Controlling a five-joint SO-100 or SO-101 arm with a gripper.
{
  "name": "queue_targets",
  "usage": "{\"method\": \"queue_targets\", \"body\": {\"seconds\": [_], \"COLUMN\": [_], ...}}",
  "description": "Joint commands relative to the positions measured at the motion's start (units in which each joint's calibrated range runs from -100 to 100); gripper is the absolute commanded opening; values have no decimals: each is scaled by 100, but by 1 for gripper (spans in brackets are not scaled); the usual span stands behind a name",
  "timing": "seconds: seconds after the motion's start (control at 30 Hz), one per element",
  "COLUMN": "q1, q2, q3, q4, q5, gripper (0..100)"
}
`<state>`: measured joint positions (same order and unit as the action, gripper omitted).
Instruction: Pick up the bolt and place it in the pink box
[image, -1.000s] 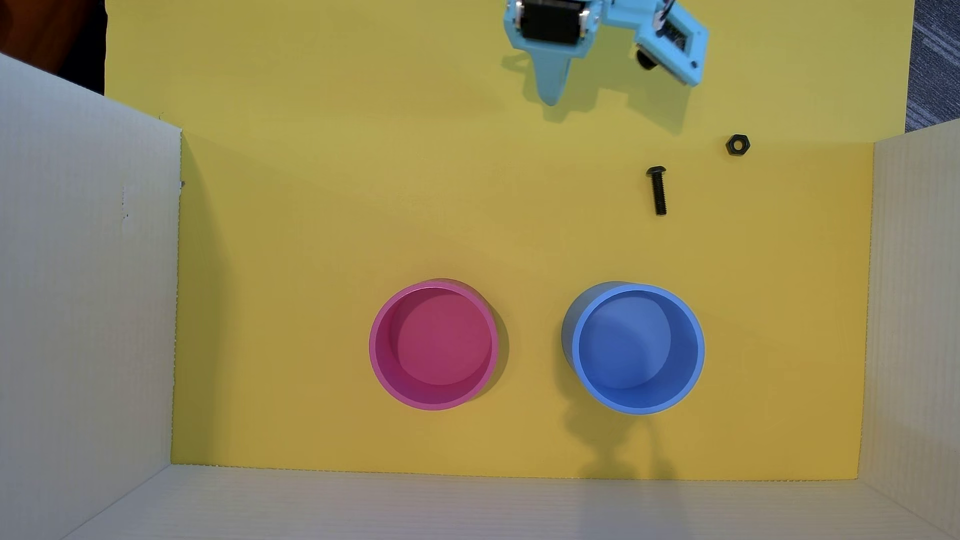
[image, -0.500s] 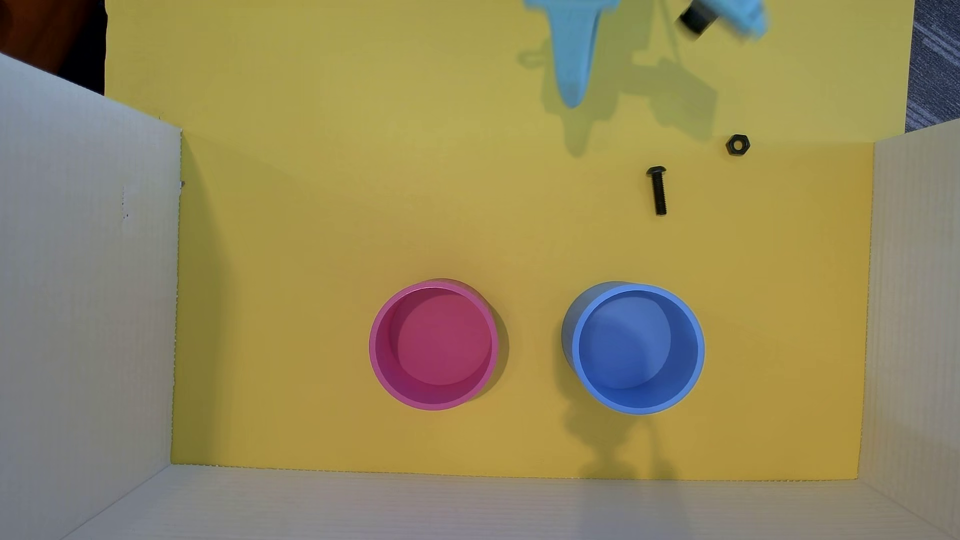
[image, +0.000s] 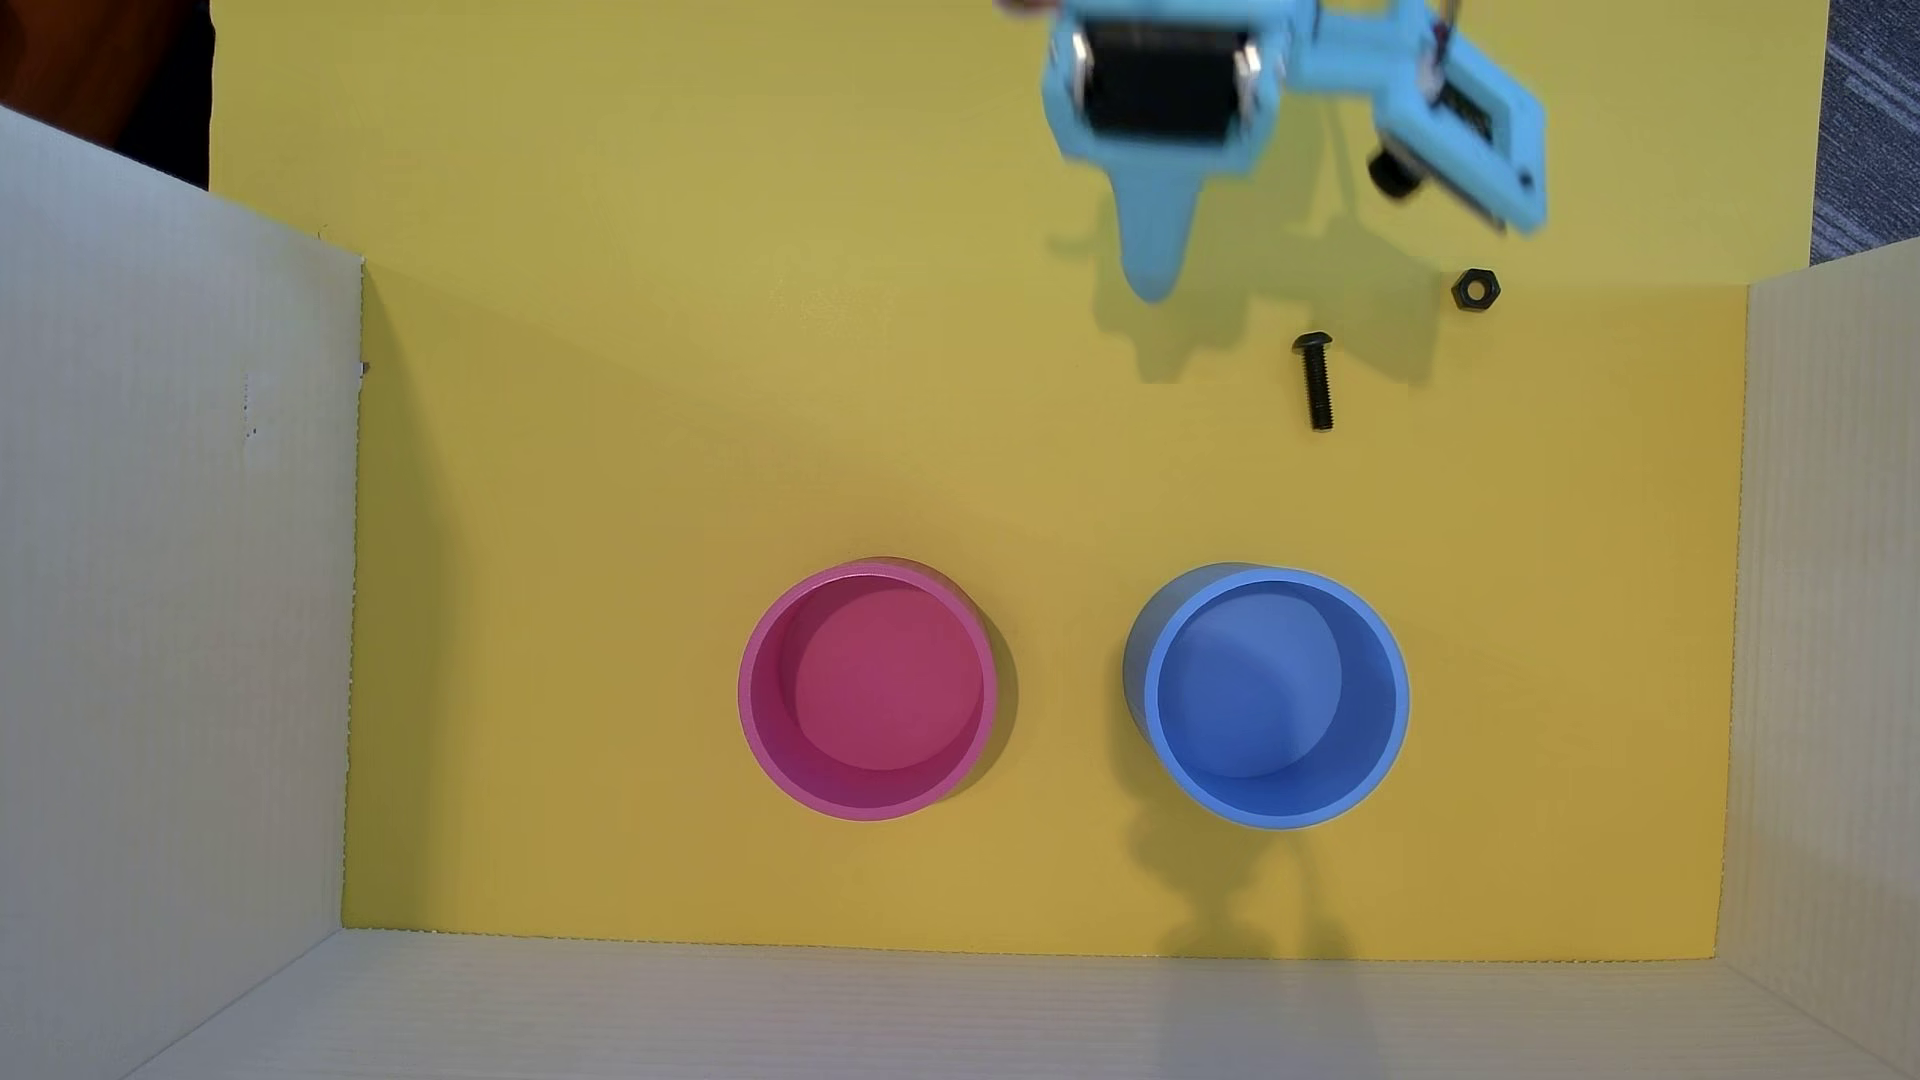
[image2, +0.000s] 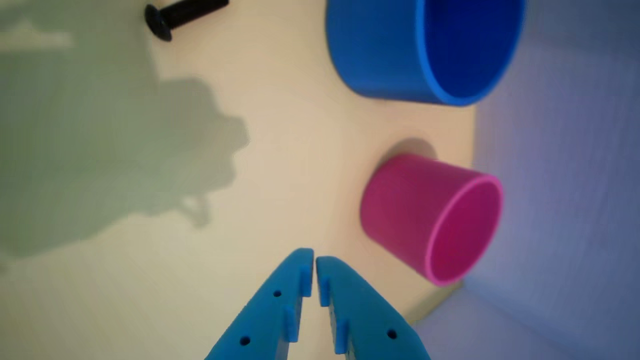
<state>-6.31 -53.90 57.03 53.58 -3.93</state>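
Observation:
The black bolt (image: 1315, 380) lies flat on the yellow floor, head toward the top of the overhead view; it also shows at the top left of the wrist view (image2: 182, 15). The pink box (image: 869, 692) stands open and empty at lower centre; it also shows in the wrist view (image2: 432, 215). My light-blue gripper (image: 1153, 282) hangs above the floor, up and left of the bolt and apart from it. In the wrist view the gripper (image2: 315, 257) has its fingertips together with nothing between them.
A blue round container (image: 1274, 696) stands to the right of the pink box in the overhead view. A black hex nut (image: 1474, 290) lies up and right of the bolt. White corrugated walls (image: 177, 582) enclose the yellow floor on three sides.

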Motion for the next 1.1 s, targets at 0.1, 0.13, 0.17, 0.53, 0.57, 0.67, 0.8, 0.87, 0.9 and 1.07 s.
{"method": "queue_targets", "body": {"seconds": [0.1,0.13,0.17,0.53,0.57,0.67,0.8,0.87,0.9,1.07], "q1": [20,13,-24,-480,-480,-488,-561,-628,-731,-1282], "q2": [1930,2040,2132,2402,2469,2890,3715,4026,4169,4346], "q3": [-1275,-1320,-1347,-1637,-1763,-2243,-3066,-3364,-3455,-3554], "q4": [-51,-51,-51,-68,-51,146,687,962,1099,1279], "q5": [-130,-125,-120,1115,1125,1224,1505,1594,1683,1927], "gripper": [2,2,2,2,2,2,2,2,2,2]}}
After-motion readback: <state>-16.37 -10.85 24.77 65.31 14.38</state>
